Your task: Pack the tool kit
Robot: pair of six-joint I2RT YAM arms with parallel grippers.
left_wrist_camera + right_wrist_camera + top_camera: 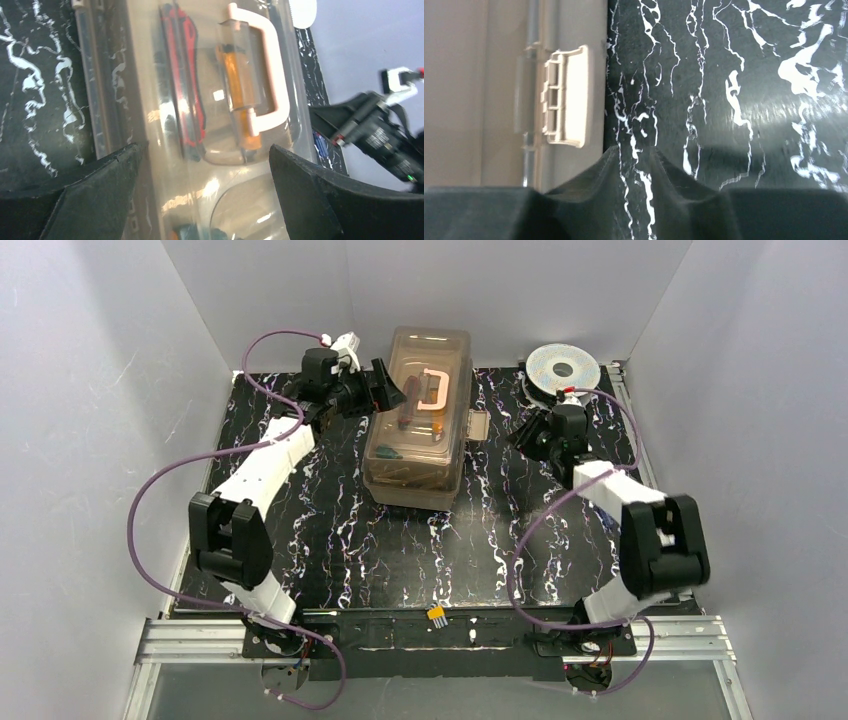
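Observation:
The tan toolbox (418,420) stands at the back middle of the table with its smoky lid down and the beige handle (432,388) lying flat. Through the lid in the left wrist view I see the handle (274,75), a red-and-black tool (186,80) and an orange-handled tool (235,75). My left gripper (385,390) (204,147) hangs wide open over the lid's left part and holds nothing. My right gripper (522,435) (636,148) hovers above the table just right of the box. Its jaws stand a narrow gap apart with only table between them. The beige latch (566,95) is flipped outward beside it.
A round silver wire spool (563,368) lies at the back right corner. A small yellow part (437,615) rests by the table's front edge. Grey walls enclose the black marbled table (350,540) on three sides. The right arm (380,135) shows beyond the box.

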